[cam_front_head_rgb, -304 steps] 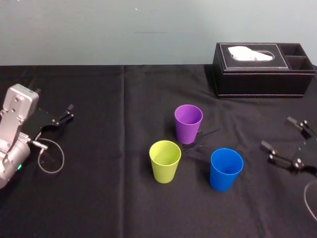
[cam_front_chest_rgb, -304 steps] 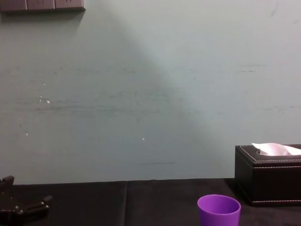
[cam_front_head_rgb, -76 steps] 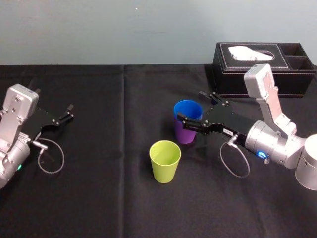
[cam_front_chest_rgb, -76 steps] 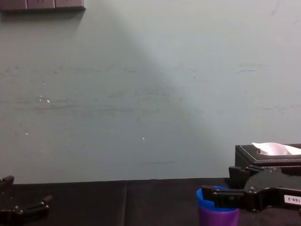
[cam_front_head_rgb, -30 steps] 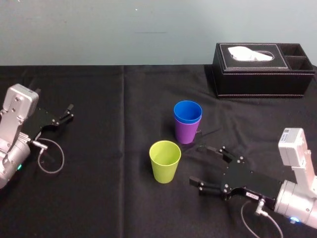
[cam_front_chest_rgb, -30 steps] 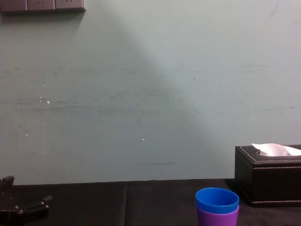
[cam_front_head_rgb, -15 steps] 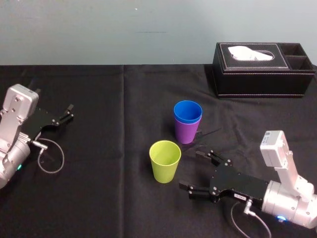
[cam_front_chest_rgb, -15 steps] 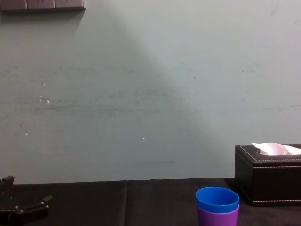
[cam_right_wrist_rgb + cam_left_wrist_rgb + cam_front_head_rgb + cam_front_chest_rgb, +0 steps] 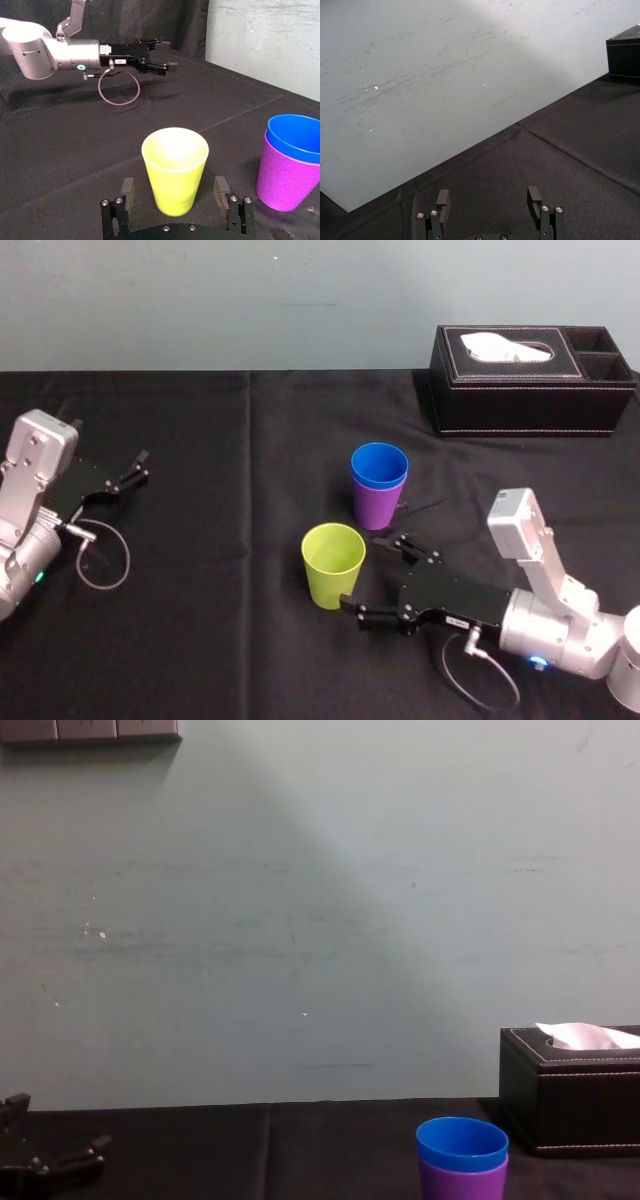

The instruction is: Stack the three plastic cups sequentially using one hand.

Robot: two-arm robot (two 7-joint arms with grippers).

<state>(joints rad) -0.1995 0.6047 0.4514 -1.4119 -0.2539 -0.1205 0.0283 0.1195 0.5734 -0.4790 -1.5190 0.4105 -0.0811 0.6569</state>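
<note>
The blue cup sits nested inside the purple cup at the middle of the black table; both also appear in the chest view, blue cup over purple cup. The yellow-green cup stands alone, nearer to me and slightly left. My right gripper lies low on the cloth just right of it, open, one finger to each side and neither touching. From the right wrist, the yellow-green cup stands upright between the spread fingertips. My left gripper rests open at the far left.
A black tissue box with white tissue stands at the back right, and its side shows in the chest view. A cable loop hangs by the left arm. Bare black cloth stretches between the left arm and the cups.
My right gripper has slid left across the cloth toward the yellow-green cup, staying open. The blue cup has moved into the purple cup; the other cups and the left arm have not moved.
</note>
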